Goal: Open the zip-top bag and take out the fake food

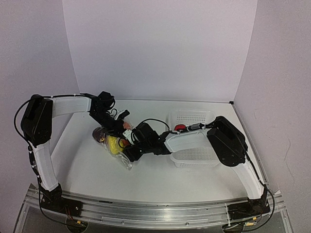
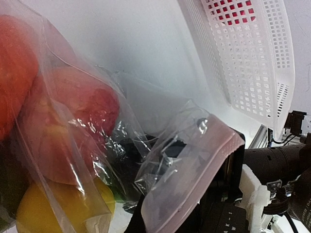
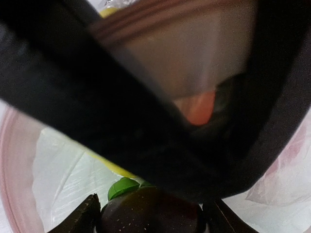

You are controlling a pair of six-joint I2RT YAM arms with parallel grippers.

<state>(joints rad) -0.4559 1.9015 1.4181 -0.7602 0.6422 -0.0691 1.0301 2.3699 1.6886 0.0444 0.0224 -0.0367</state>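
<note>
The clear zip-top bag [image 1: 120, 154] lies mid-table with fake food [image 1: 113, 144] inside: yellow, red and dark pieces. My left gripper [image 1: 121, 127] holds the bag's upper edge. In the left wrist view the pink zip strip [image 2: 206, 177] drapes over its dark fingers, with red [image 2: 73, 116] and yellow [image 2: 58, 208] pieces beside it. My right gripper [image 1: 130, 153] reaches into the bag mouth. In the right wrist view its fingertips [image 3: 80, 218] flank a dark purple piece [image 3: 150, 213] with a green leaf [image 3: 121, 187], and an orange piece [image 3: 199, 108] lies beyond.
A white mesh basket [image 1: 195, 158] stands right of the bag under my right arm, with a red piece [image 1: 180, 127] in it. It also shows in the left wrist view [image 2: 252, 68]. White walls close the back and sides.
</note>
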